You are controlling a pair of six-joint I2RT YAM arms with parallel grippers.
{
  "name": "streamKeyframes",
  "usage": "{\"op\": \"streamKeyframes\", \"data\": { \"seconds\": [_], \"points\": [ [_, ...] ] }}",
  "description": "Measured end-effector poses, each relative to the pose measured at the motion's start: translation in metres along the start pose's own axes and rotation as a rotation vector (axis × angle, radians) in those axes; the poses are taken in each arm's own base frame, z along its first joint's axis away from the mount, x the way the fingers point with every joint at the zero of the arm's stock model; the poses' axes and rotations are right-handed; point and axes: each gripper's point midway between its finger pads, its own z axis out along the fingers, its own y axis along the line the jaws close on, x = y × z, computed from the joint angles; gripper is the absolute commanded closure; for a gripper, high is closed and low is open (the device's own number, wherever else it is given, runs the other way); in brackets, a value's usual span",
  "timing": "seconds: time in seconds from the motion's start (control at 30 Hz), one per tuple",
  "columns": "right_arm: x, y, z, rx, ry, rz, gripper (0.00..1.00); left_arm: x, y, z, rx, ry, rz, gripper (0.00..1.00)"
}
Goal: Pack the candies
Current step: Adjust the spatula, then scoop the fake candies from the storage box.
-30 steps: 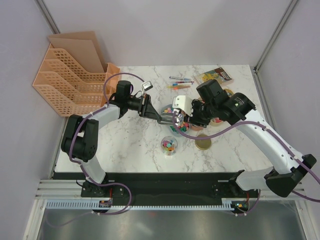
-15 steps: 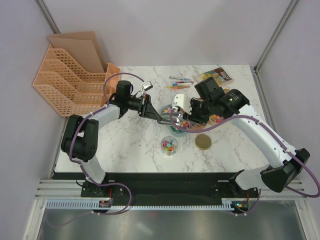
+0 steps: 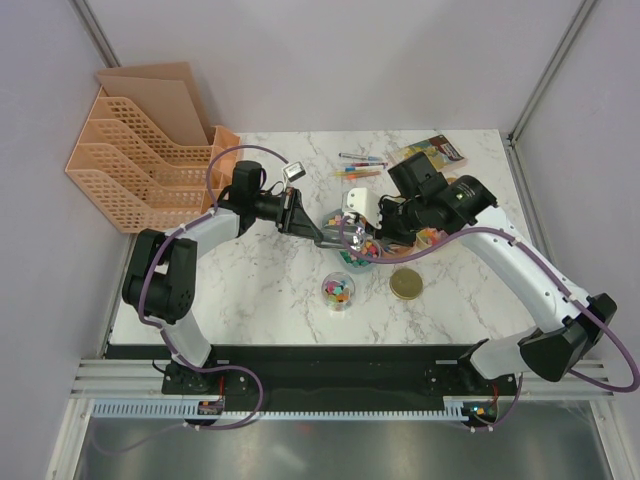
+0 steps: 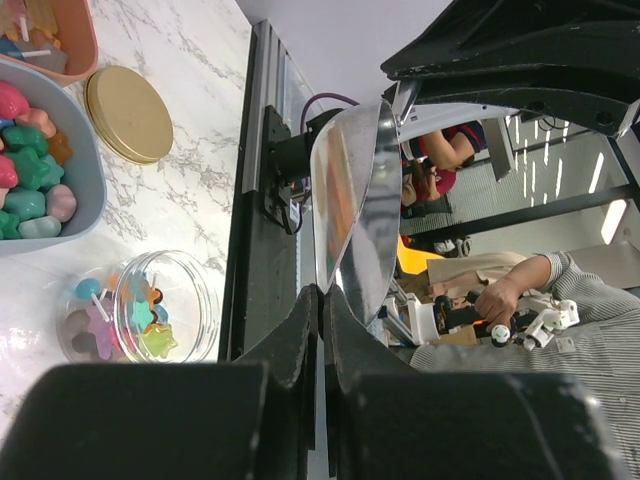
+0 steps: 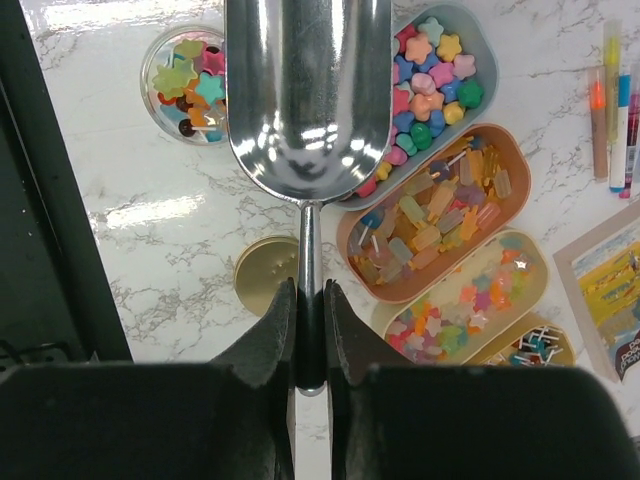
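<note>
The candies lie in a grey-blue tray (image 5: 478, 60), an orange tray (image 5: 440, 215) and a yellow tray (image 5: 470, 300). Some are in a clear jar (image 5: 190, 80). My right gripper (image 5: 309, 290) is shut on the handle of a metal scoop (image 5: 308, 100). The scoop's bowl is empty and hovers over the grey-blue tray's near end, next to the jar. My left gripper (image 4: 322, 295) is shut on the rim of the same metal scoop (image 4: 355, 200), seen edge-on and held above the table. In the top view the two grippers, left (image 3: 322, 238) and right (image 3: 372, 232), meet over the trays.
A flat gold lid (image 3: 406, 285) lies right of the jar (image 3: 338, 290). Thin coloured pens (image 3: 360, 165) and a booklet (image 3: 430, 152) lie at the back. An orange file organizer (image 3: 140, 165) stands at the back left.
My right arm has hardly moved. The left arm has not moved.
</note>
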Motion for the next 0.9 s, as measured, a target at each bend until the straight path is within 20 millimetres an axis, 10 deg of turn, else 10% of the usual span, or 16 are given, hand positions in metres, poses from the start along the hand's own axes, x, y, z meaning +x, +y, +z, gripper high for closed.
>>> {"op": "streamKeyframes", "data": {
  "seconds": [0.1, 0.23, 0.53, 0.9],
  "points": [
    [-0.001, 0.001, -0.001, -0.006, -0.002, -0.001, 1.00, 0.000, 0.000, 0.000, 0.001, 0.001, 0.001, 0.97],
    [-0.003, 0.004, -0.005, -0.017, -0.009, -0.001, 1.00, 0.001, -0.001, -0.002, 0.007, 0.002, -0.001, 0.61],
    [0.009, 0.008, -0.022, 0.026, 0.010, 0.159, 1.00, -0.041, 0.057, -0.034, -0.422, -0.091, 0.114, 0.58],
    [0.149, 0.005, -0.007, 0.128, 0.300, 0.804, 1.00, -0.015, 0.129, -0.086, -0.934, -0.055, 0.131, 0.64]
  ]
}}
